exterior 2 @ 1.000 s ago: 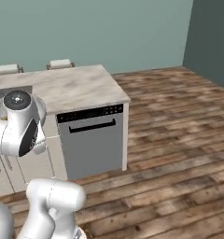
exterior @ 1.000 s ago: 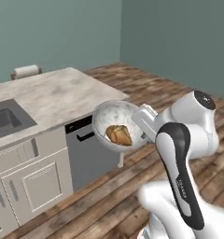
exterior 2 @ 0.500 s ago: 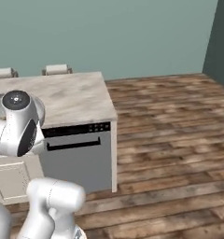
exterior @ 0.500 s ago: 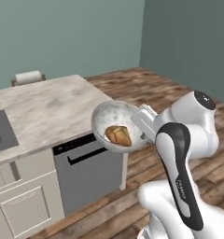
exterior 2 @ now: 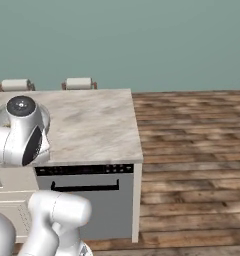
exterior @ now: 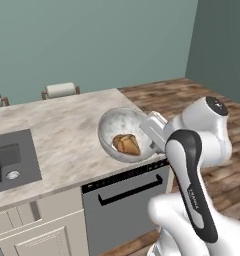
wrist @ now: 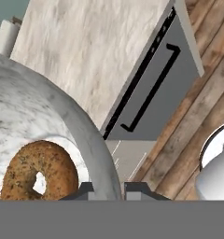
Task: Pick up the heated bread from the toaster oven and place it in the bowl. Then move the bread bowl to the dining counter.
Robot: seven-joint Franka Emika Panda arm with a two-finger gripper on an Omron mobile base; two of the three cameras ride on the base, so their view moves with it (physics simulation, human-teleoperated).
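Observation:
My gripper [exterior: 153,131] is shut on the right rim of the white-grey marbled bowl [exterior: 117,122] and holds it, tilted, just above the front right part of the dining counter [exterior: 62,135]. Golden-brown bread [exterior: 126,144] lies inside the bowl. In the hand view the bowl's rim [wrist: 93,144] runs down between my gripper's [wrist: 107,189] dark tips, and the bread [wrist: 39,170] shows as a speckled brown ring with a hole. I cannot tell whether it is the heated bread. The toaster oven is out of view.
A dark grey square sink [exterior: 12,160] is set in the counter's left part. A grey dishwasher front with a dark handle [exterior 2: 87,186] sits under the counter's [exterior 2: 92,120] end. Two chair backs [exterior 2: 79,83] stand beyond it. Wood floor [exterior 2: 192,150] opens to the right.
The whole picture has shifted: the base has driven closer to the counter, which now lies under the bowl. The gripper's hold on the bowl and the bread inside look unchanged.

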